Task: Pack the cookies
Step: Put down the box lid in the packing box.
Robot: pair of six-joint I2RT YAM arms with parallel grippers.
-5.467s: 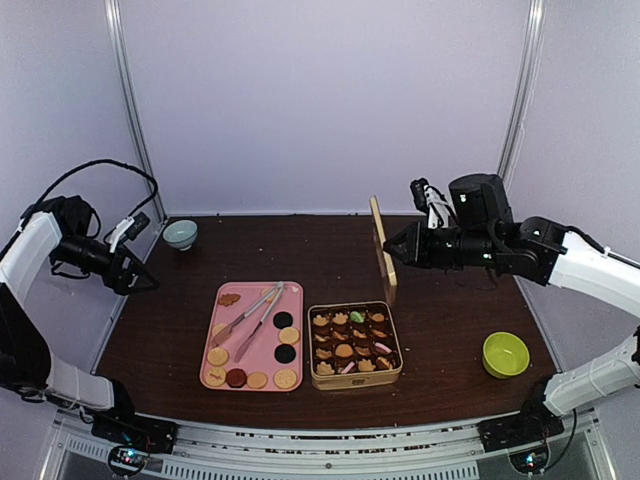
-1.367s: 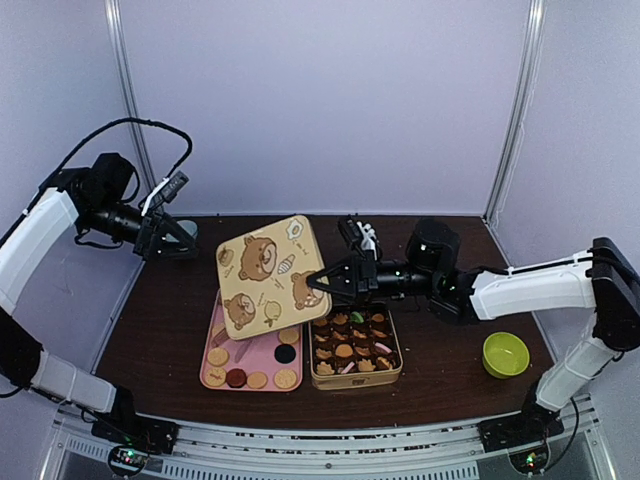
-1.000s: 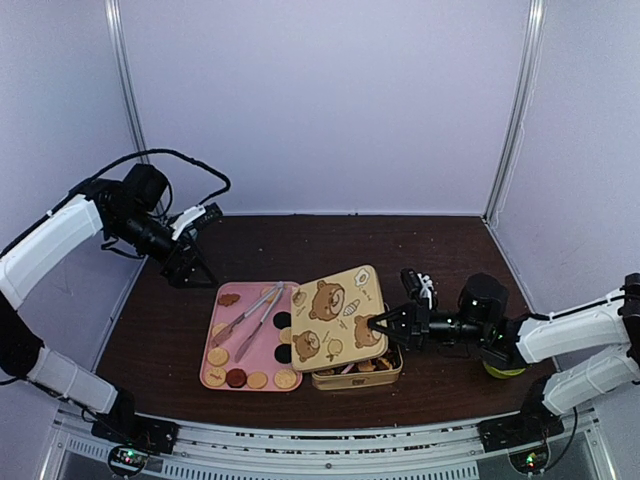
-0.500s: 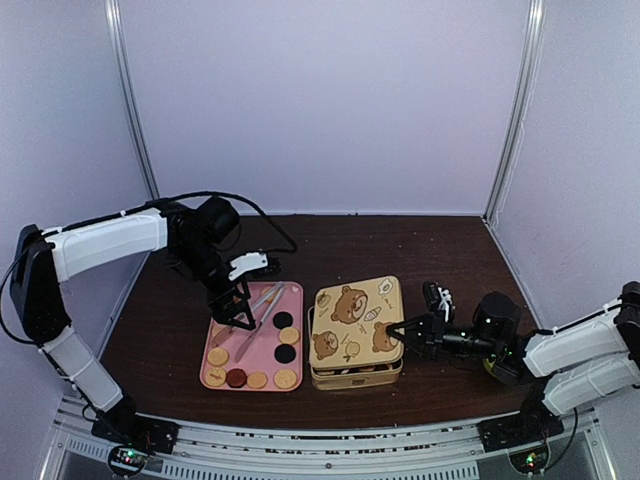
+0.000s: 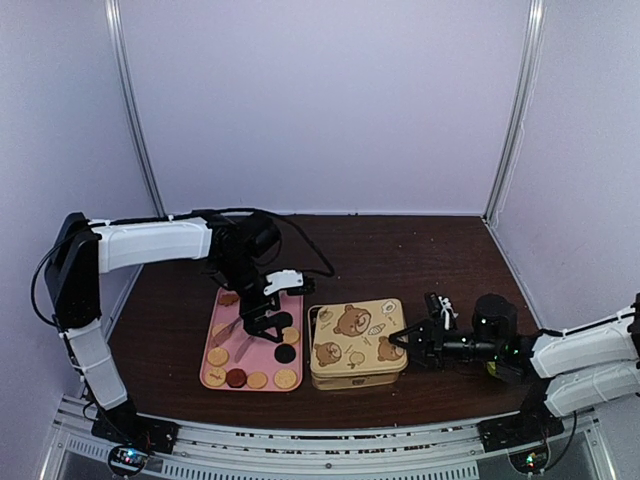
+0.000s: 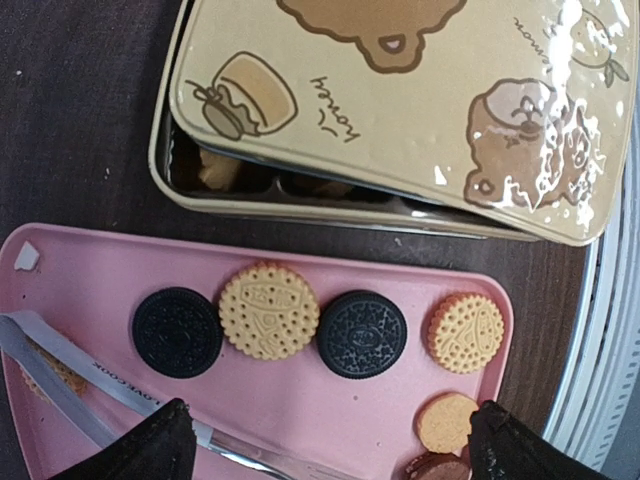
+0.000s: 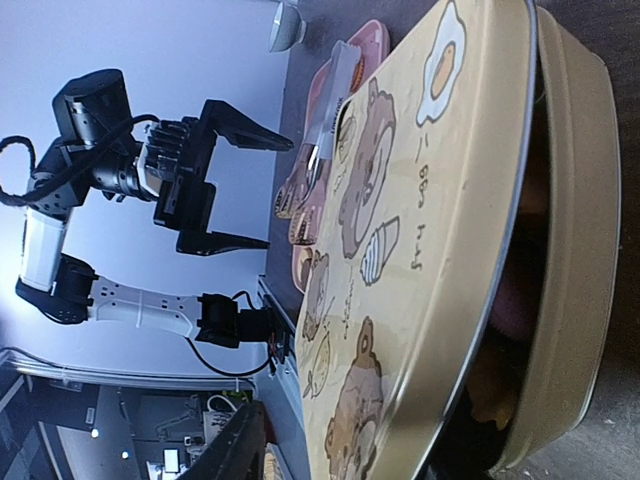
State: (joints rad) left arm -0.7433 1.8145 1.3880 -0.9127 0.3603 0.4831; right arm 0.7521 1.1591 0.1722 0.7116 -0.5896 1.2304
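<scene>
Round tan and black cookies (image 6: 268, 310) lie on a pink tray (image 6: 300, 420), seen also from above (image 5: 262, 362). More cookies (image 6: 213, 170) show inside the tan tin (image 5: 355, 374) under its lid. The bear-printed lid (image 5: 355, 330) lies on the tin, slightly askew, with its right edge raised. My right gripper (image 5: 405, 338) is opening at that edge (image 7: 340, 450). My left gripper (image 5: 272, 308) hovers open and empty above the tray's right part (image 6: 330, 455).
Metal tongs (image 6: 60, 365) lie on the tray's left side. A small grey bowl (image 7: 287, 25) stands at the far left of the table. The tin (image 6: 165, 150) sits right beside the tray.
My right gripper has lowered the lid from upright down onto the tin. My left arm has swung in from the far left to above the pink tray.
</scene>
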